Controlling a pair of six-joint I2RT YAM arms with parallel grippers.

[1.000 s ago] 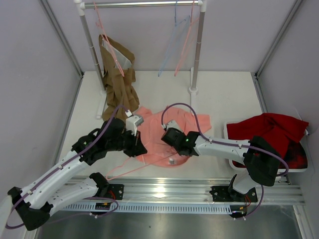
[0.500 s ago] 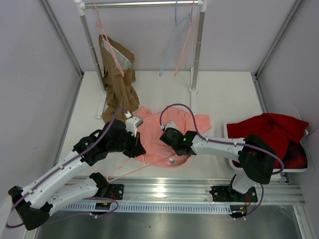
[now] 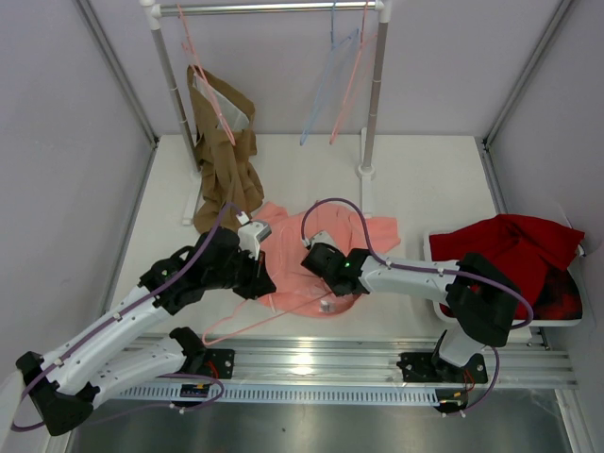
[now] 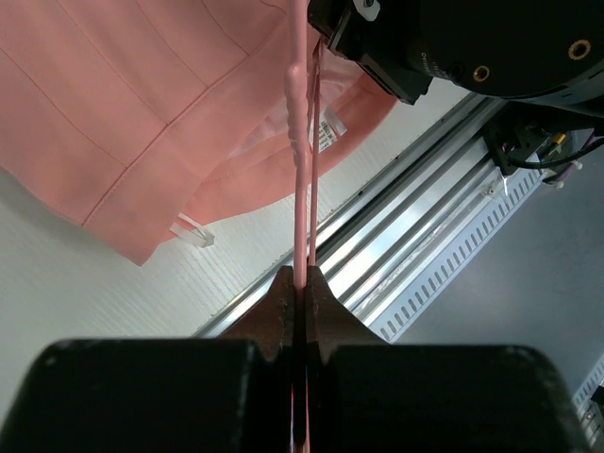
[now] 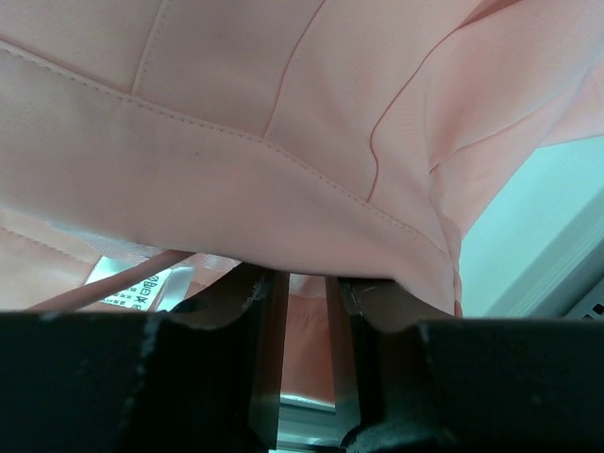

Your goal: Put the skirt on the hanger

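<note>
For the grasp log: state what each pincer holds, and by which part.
Left pincer: shut on the hanger, on its thin wire. Right pincer: tips hidden under the skirt, so cannot tell.

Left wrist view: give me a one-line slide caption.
Left gripper shut on the pink hanger, its wires running to the salmon skirt by its white label.

In the left wrist view the hanger (image 4: 300, 189) is lost at the top edge beside the right arm (image 4: 491, 47), and the skirt (image 4: 142, 113) is cut off by the top and left edges. Near the middle of the near edge of the table (image 3: 425, 179), a fold of skirt drapes over the tips of the right gripper (image 5: 307, 283), so whether it pinches cloth cannot be told, and the label (image 5: 142, 286) print is too small to read.
</note>
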